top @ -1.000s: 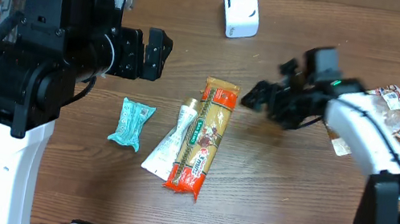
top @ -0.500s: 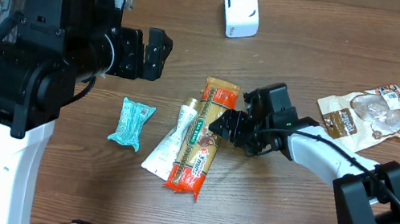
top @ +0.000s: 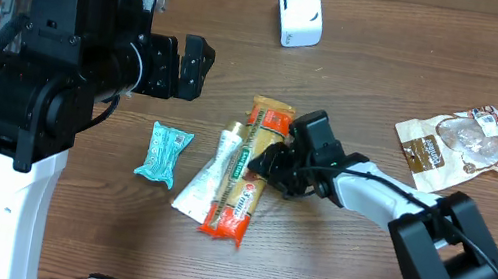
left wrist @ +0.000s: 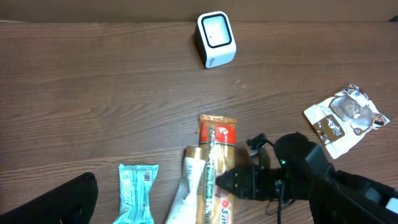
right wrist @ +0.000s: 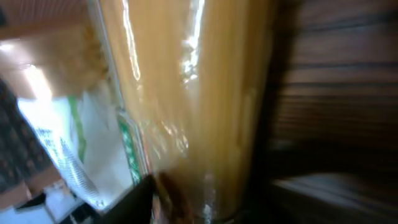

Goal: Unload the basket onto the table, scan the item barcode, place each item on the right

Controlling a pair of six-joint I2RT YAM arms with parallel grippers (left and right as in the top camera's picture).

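Near the middle of the counter [top: 328, 274], the pasta packet [top: 246, 188] lies flat, met at its side by the right claw [top: 276, 162]; whether its jaws are pinching it cannot be told. The left claw [top: 202, 69] is spread and empty. Nothing is lifted toward the scanner [top: 300, 12] at the far edge, so the scan is judged not yet done.

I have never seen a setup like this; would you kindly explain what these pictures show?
Two robot arms work at a wooden table. One picture looks down from above; the other two come from cameras on each wrist. On the table lie a white scanner, a teal packet, a white tube, a spaghetti packet and a brown pouch. The left gripper hangs open, holding nothing. The right gripper sits at the spaghetti packet, which fills its wrist view; whether it grips yet is unclear.
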